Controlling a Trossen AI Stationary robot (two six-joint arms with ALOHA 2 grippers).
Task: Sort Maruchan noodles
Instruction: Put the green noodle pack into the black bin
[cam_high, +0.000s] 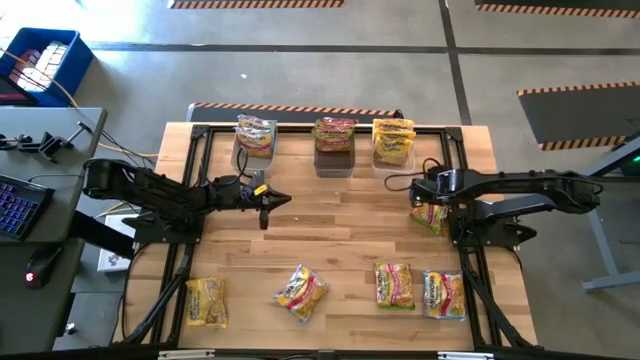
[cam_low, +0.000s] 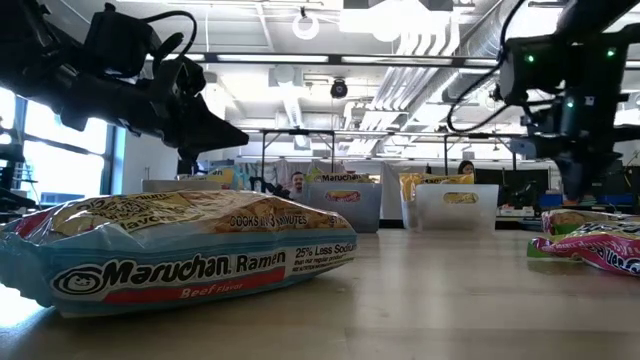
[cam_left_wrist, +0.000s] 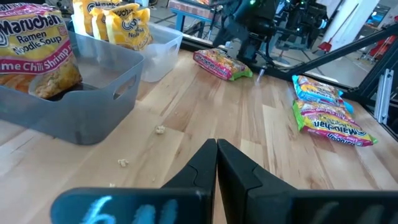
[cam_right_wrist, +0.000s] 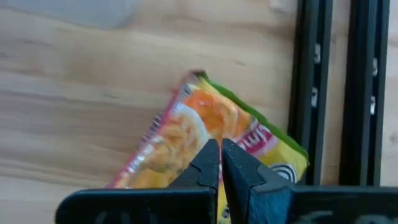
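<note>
Several Maruchan noodle packets lie flat on the wooden table: four along the near side (cam_high: 207, 300) (cam_high: 301, 292) (cam_high: 394, 285) (cam_high: 443, 294). One more, a pink, yellow and green packet (cam_right_wrist: 205, 130), lies at the right. My right gripper (cam_right_wrist: 219, 155) is shut and points down over that packet (cam_high: 430, 216), just above it and with nothing between its fingers. My left gripper (cam_high: 265, 205) is shut and holds nothing. It hovers left of the table's middle, near the left tub (cam_high: 255, 142). More packets stand in the three tubs at the far edge.
Three tubs stand in a row at the far edge: left (cam_left_wrist: 87, 93), middle (cam_high: 334, 148) and right (cam_high: 393, 142). Black frame rails (cam_right_wrist: 364, 93) run along the table's right side beside the packet. A blue-edged beef packet (cam_low: 190, 255) fills the low view's foreground. Crumbs (cam_left_wrist: 160, 129) lie on the wood.
</note>
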